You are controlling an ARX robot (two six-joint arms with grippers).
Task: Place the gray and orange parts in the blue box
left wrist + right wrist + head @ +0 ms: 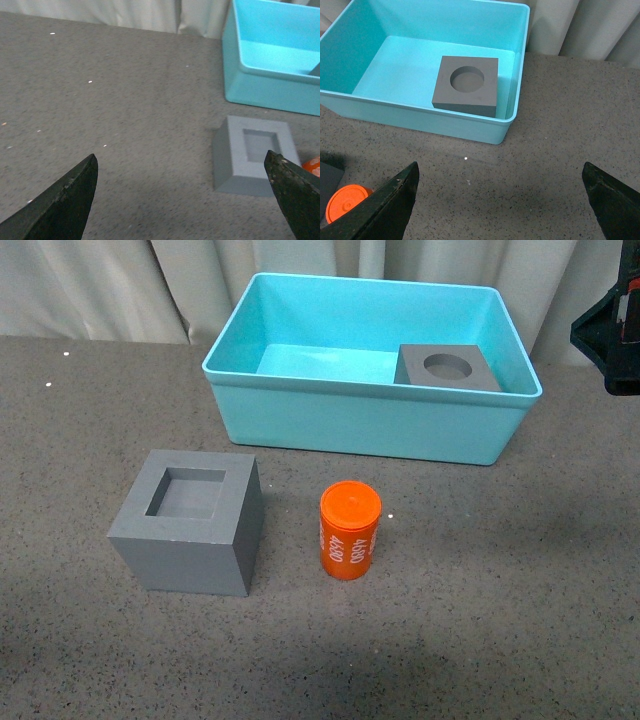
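The right gripper point(500, 167) was spread wide w/ nothing btwn its dark fingers point(390, 200). The left gripper point(180, 155) gaped just as wide, also empty, over the bare table point(100, 100).

In the front view the blue box point(370, 425) sat upper centre: turquoise plastic, rectangular, w/ a rimmed edge, open top. Inside it, at the right end, lay the round-recess cube point(447, 368), matte gray, w/ its circular pocket facing up. It sat close to the box's right wall and the wall nearer the camera.

The square-recess cube point(190, 525) stood outside the box, lower left of centre. It had the same matte gray, was upright, and had a shallow square pocket on top. The orange cylinder point(350, 532) stood upright approx mid-frame, near that cube's right side but not touching. It was smaller than the cube, w/ a flat orange cap & white digits running up its side, too small to read for sure.

The table was gray & speckled; a pale curtain point(100, 285) hung behind it.
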